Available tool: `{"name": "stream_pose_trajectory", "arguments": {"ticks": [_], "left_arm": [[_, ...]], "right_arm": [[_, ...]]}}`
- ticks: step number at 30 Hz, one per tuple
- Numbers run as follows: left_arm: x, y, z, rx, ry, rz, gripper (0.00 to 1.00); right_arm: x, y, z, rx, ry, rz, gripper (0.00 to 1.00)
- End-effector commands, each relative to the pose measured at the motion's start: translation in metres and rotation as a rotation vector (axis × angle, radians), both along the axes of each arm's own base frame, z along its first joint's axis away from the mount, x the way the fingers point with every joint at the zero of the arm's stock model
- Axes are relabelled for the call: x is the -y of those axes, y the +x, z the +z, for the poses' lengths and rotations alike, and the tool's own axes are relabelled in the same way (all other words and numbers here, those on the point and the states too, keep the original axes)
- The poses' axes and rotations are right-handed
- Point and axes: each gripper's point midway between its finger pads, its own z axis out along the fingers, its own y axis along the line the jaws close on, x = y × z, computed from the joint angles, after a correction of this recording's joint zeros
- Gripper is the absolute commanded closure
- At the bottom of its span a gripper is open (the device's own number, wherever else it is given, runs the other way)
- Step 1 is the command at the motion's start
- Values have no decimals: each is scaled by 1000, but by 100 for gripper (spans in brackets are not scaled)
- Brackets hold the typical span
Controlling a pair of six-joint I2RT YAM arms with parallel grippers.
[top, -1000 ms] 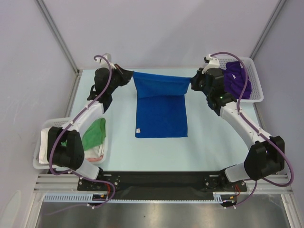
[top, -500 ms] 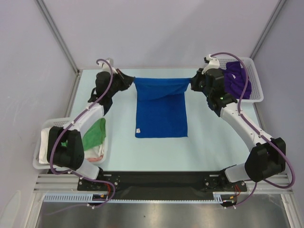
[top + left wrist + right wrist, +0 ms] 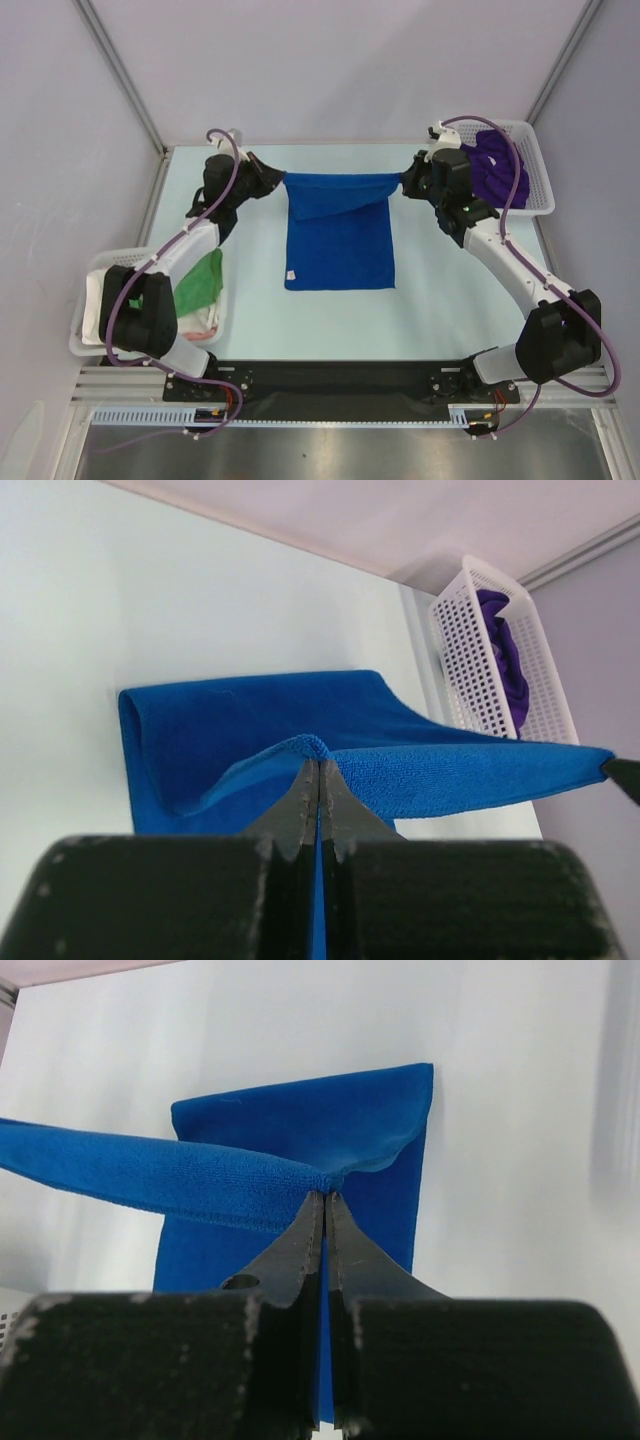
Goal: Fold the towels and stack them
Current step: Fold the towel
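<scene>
A blue towel [image 3: 338, 240] lies on the table, its far edge lifted and stretched taut between both grippers. My left gripper [image 3: 282, 180] is shut on the towel's far left corner [image 3: 316, 748]. My right gripper [image 3: 401, 181] is shut on the far right corner [image 3: 325, 1182]. The raised edge hangs over the towel's far part; the near part lies flat. A purple towel [image 3: 494, 165] sits in the white basket [image 3: 540, 195] at the back right, also seen in the left wrist view [image 3: 505, 660]. Green and white towels [image 3: 200, 283] lie in the left basket [image 3: 88, 340].
Grey side walls and metal frame posts [image 3: 120, 75] enclose the table. The arm bases stand on the black rail [image 3: 330, 378] at the near edge.
Both grippers have carried the towel's raised far edge a little nearer, towards the arm bases. The hanging fold now covers more of the flat part.
</scene>
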Motion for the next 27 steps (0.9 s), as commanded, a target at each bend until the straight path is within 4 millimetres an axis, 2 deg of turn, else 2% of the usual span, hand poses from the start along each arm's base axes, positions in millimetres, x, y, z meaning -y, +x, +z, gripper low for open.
{"name": "stream_pose_trajectory", "arguments": {"ticks": [1, 7, 14, 22, 25, 26, 27], "left_arm": [[-1, 11, 51, 114, -10, -6, 100], [-4, 6, 68, 146, 5, 3, 100], [-8, -7, 49, 114, 15, 3, 100], [-7, -10, 52, 93, 18, -6, 100], [-6, -18, 40, 60, 28, -22, 100], [-7, -23, 28, 34, 28, -27, 100], [-6, -27, 29, 43, 22, -36, 100]], "right_arm": [[2, -4, 21, 50, 22, -5, 100], [1, -10, 17, 43, 20, 3, 100], [-4, -27, -1, -2, 44, 30, 100], [-12, -47, -21, -52, 52, 49, 100], [-14, -55, -33, -80, 48, 57, 100], [-14, -56, -35, -86, 47, 54, 100], [-12, -57, -37, -92, 43, 50, 100]]}}
